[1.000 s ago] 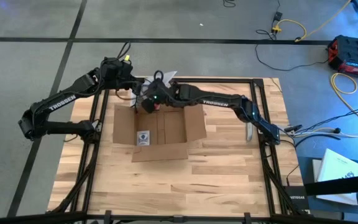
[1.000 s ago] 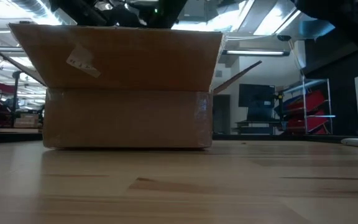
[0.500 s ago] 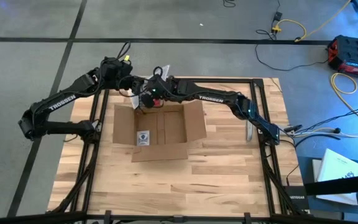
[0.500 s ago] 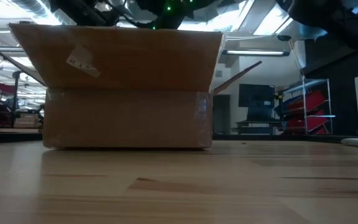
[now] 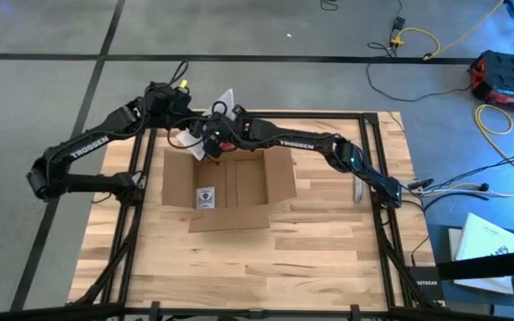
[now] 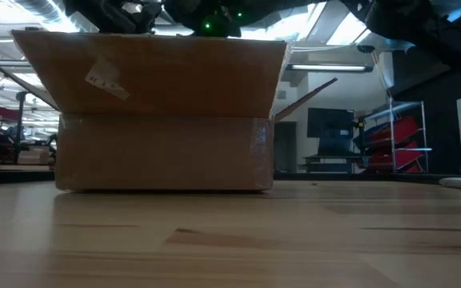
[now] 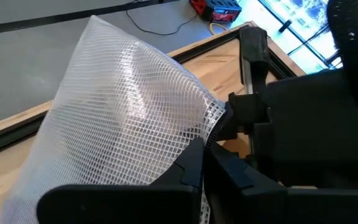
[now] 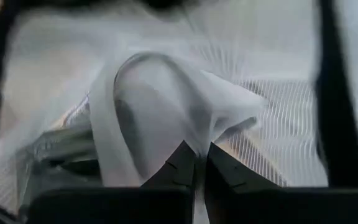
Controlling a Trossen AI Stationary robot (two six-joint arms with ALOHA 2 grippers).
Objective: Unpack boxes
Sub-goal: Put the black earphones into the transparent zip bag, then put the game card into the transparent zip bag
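So, looked like both arms met just past the far edge of the cardboard box [image 5: 230, 185], up above its back flap. Left gripper [image 7: 202, 163] was pinched tight on the clear mesh bag [image 7: 126, 130], fingers pressed together with the netting caught between them. Right gripper [image 8: 201, 163] was clamped on the same bag too, white film bunched right at its tips. Held aloft between the two, with the bag's pale corner poking out beyond the table's far side in the high view. Couldn't make out any small item inside it.

Relation that matters: box sat toward the near side of both pincers and below them, open, flaps splayed out, long axis running left to right across the wooden table [image 5: 328, 259]. Left arm slightly nearer the box's left corner, right arm reaching in long from the right side. Probably needed to carry the bag sideways onto bare wood, plenty of it near and right of the box.

Beyond the table: grey floor, cables, a red case [image 5: 507, 78].
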